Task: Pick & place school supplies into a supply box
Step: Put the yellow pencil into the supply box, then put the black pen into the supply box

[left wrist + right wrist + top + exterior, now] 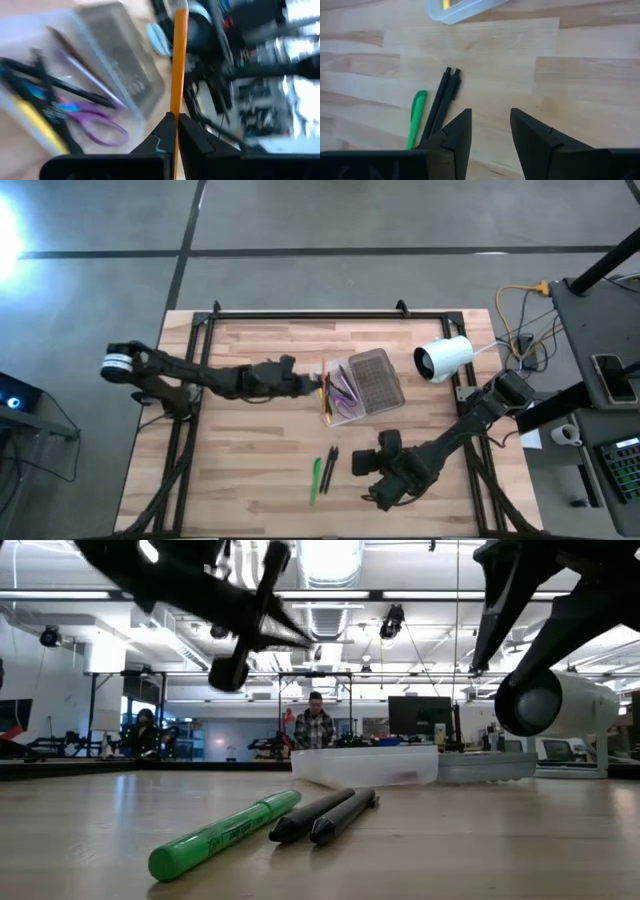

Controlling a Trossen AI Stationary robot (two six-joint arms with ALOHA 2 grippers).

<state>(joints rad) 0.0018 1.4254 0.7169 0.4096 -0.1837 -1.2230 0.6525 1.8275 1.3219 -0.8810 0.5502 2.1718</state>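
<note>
The supply box is a clear tray [340,398] with a grey textured lid [378,380] lying open beside it, mid-table. The tray [30,95] holds purple scissors [95,122], black pens and a yellow pencil. My left gripper [315,383] is at the tray's left edge, shut on an orange pencil [178,60]. A green marker [316,478] and two black pens [330,460] lie flat on the table nearer the front edge. My right gripper [491,125] hovers open just right of them, with the pens [442,102] and the marker [416,119] ahead of its fingers. My left gripper [176,122] pinches the orange pencil between its two fingers around its middle [175,107]. The pencil runs front to back, across the fingers rather than along them. It is lifted clear of the table, above the box's edge.
A white cylindrical camera [443,358] stands right of the box lid, with cables behind it. Bare wood lies to the left of the marker and between the pens and the box. In the low view, people sit in the room beyond the table.
</note>
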